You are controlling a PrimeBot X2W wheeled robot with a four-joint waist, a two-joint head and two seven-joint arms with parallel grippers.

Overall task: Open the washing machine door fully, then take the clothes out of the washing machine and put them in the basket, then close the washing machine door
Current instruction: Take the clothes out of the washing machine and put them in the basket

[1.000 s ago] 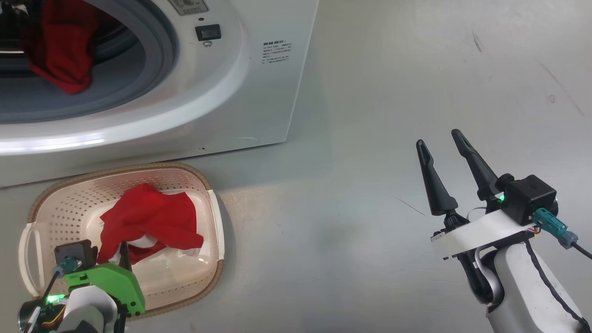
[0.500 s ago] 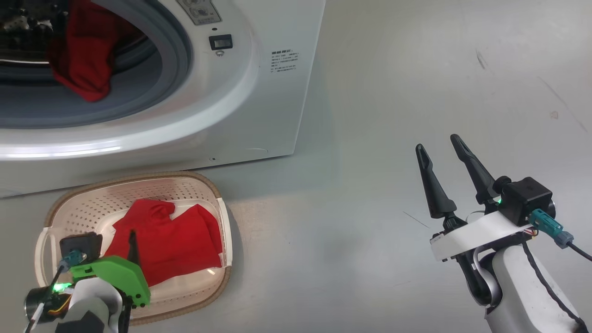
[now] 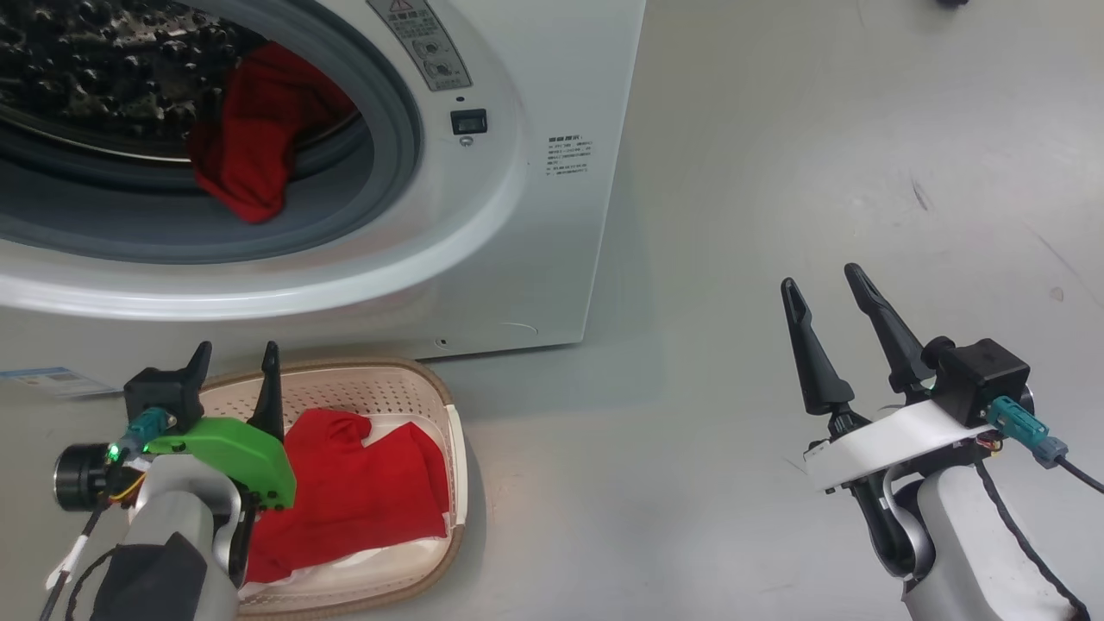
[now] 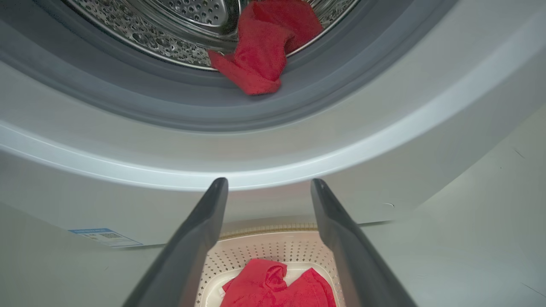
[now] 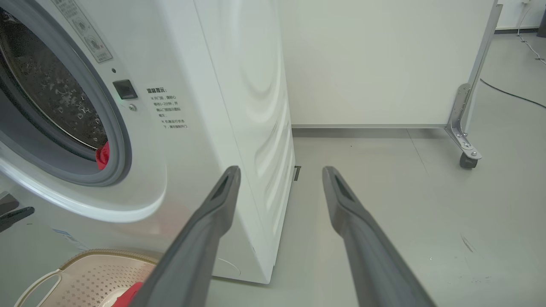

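**Limp red cloth waiting at the drum's lip**

A bright red soft fabric garment [image 3: 246, 151] droops from the drum onto the grey rubber seal [image 3: 172, 237] of the big white front-loading washing machine [image 3: 552, 216]. A second red garment [image 3: 362, 492] lies in the small cream perforated plastic basket [image 3: 405, 388] below. The cloth looks light, floppy and apt to snag, so pinch a bunched fold. Left claw [image 3: 237, 347] and right claw [image 3: 819, 278] both gape wide, empty.

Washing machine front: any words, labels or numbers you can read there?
Printed block on the washing machine, right of the black switch: Chinese characters, too small to read.
Grey label strip above that switch: pictograms, wording blurred.
Blue sticker low on the front: too small to read.
No brand or number legible.
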